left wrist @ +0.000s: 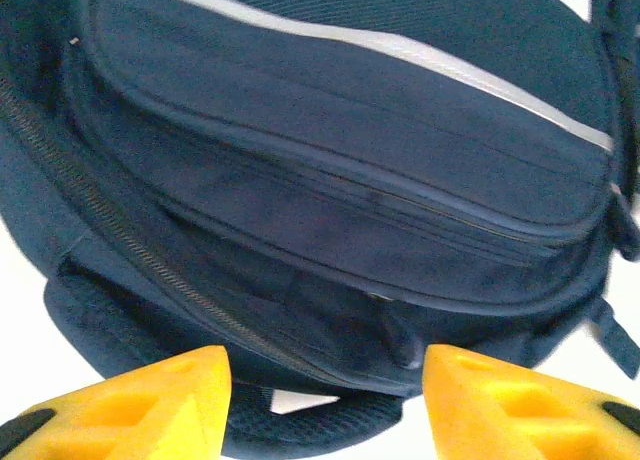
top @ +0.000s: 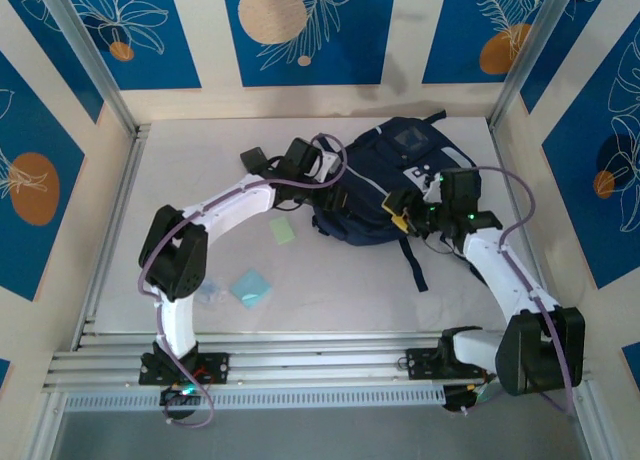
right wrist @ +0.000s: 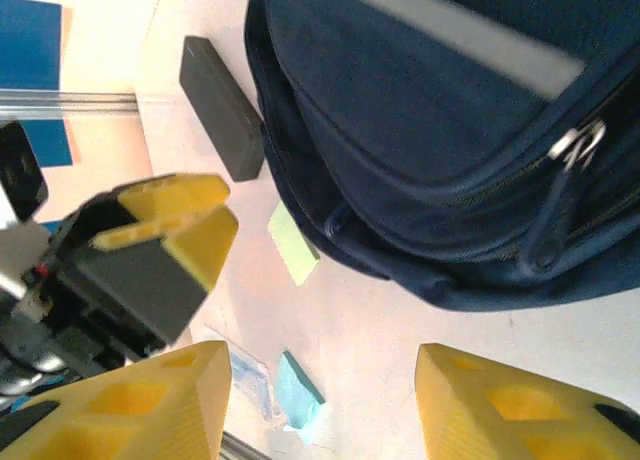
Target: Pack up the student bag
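1. The dark navy student bag lies on the white table, upper centre-right of the overhead frame.
2. The left gripper is at the bag's left edge, its yellow fingers spread and holding nothing.
3. The right gripper is at the bag's lower right, also spread and holding nothing.
4. A pale green note and a teal packet lie to the lower left of the bag.

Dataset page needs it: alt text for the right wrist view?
The navy student bag lies at upper right on the white table, with the right gripper open below it. Left of it: a black block, a pale green pad, a teal packet and the left gripper.
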Robot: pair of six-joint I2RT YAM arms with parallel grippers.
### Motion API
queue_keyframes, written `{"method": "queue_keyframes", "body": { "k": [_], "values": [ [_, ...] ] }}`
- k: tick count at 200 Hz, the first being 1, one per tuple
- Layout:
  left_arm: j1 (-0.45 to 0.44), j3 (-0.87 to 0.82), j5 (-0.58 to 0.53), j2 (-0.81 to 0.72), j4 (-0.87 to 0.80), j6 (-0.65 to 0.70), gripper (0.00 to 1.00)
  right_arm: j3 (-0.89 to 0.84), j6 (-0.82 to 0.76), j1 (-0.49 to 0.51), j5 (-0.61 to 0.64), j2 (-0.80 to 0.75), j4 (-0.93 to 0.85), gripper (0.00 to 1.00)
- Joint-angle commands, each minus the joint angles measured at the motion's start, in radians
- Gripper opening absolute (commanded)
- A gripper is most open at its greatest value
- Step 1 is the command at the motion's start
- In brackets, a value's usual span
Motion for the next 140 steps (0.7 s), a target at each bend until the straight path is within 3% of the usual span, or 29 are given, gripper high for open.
{"method": "queue_keyframes", "body": {
  "k": [1,60,126,140],
  "values": [
    [0.021,-0.033,-0.017,0.034,0.109,-0.065,0.53,-0.069,0.21,0.062,0.06,0.013,0.151,0.51],
    [0.021,-0.094,0.022,0.054,0.163,-0.084,0.45,-0.151,0.391,0.139,0.169,0.154,0.387,0.52],
    [0.021,-0.198,0.054,-0.015,0.208,-0.113,0.42,-0.135,0.404,0.104,0.327,0.308,0.411,0.52],
    [0.019,-0.214,0.064,-0.034,0.212,-0.114,0.42,-0.12,0.397,0.096,0.323,0.339,0.421,0.42]
  ]
}}
